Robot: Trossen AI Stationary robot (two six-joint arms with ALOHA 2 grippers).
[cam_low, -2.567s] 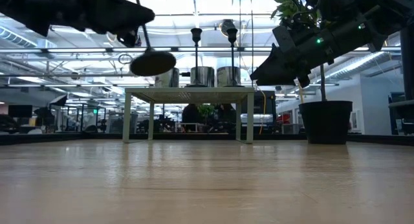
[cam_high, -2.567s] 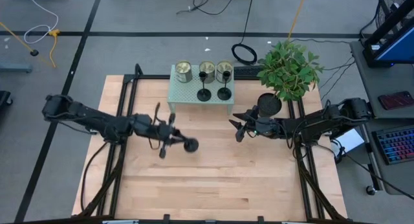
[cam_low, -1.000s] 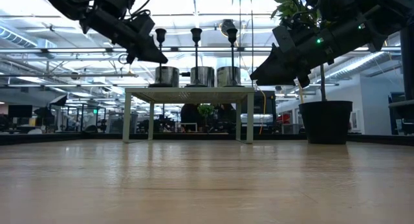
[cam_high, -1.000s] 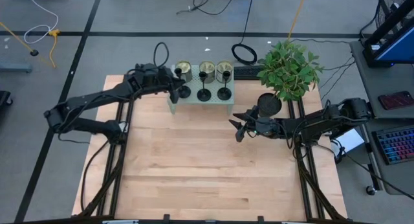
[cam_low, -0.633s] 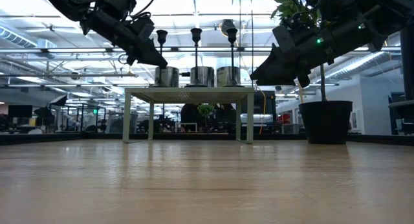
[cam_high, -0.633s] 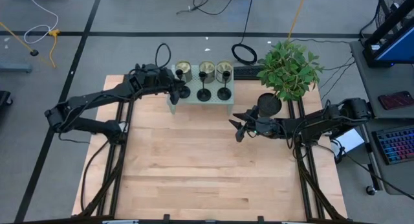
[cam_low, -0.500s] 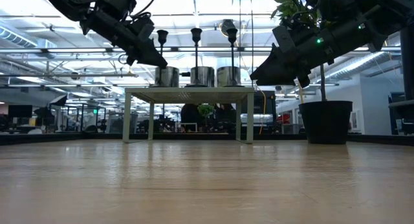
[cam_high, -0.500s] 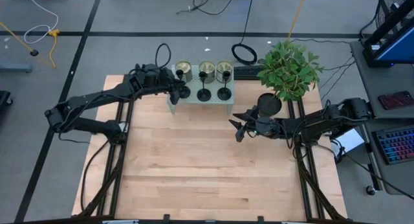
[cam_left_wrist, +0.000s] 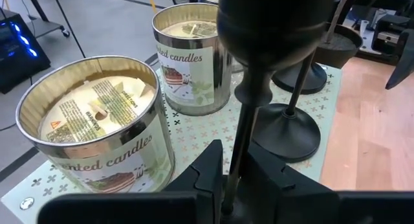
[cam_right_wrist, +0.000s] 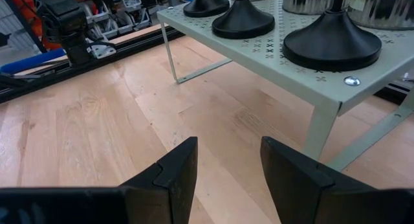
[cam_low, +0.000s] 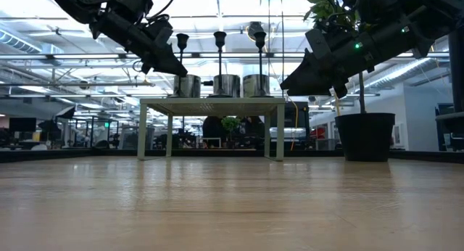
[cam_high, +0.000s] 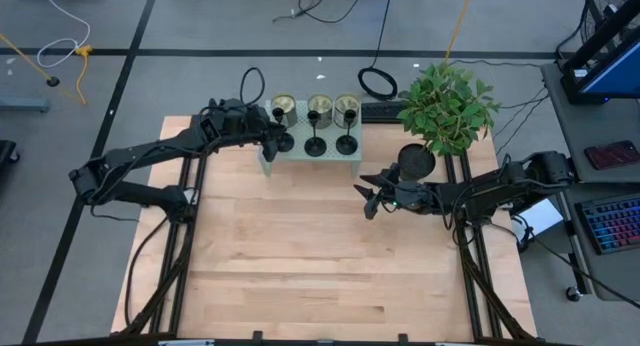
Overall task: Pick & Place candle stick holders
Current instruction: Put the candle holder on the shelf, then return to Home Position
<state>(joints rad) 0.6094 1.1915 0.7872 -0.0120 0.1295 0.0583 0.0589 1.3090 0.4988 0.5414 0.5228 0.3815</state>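
Standing in a row on the small pale green shelf [cam_high: 330, 158] at the far edge of the wooden table [cam_high: 320, 276] are all three black candle stick holders: the left holder [cam_high: 284, 142], the middle holder [cam_high: 315, 146] and the right holder [cam_high: 347, 144]. Each is upright on its round base, just in front of one of three scented candle tins [cam_high: 320, 106]. The left gripper [cam_high: 272, 138] is at the shelf's left end, right at the left holder. In the left wrist view that holder's thin stem [cam_left_wrist: 242, 130] runs up through the gripper, with the cup above and the nearest tin just beside it. Whether the gripper is pressing on the stem or stands slightly clear of it cannot be told. The right gripper [cam_high: 368, 198] hangs above the table, near the shelf's right front corner and beside the potted plant [cam_high: 445, 106]. Its fingers [cam_right_wrist: 174, 169] are partly open with only bare wood between them, so it holds nothing.
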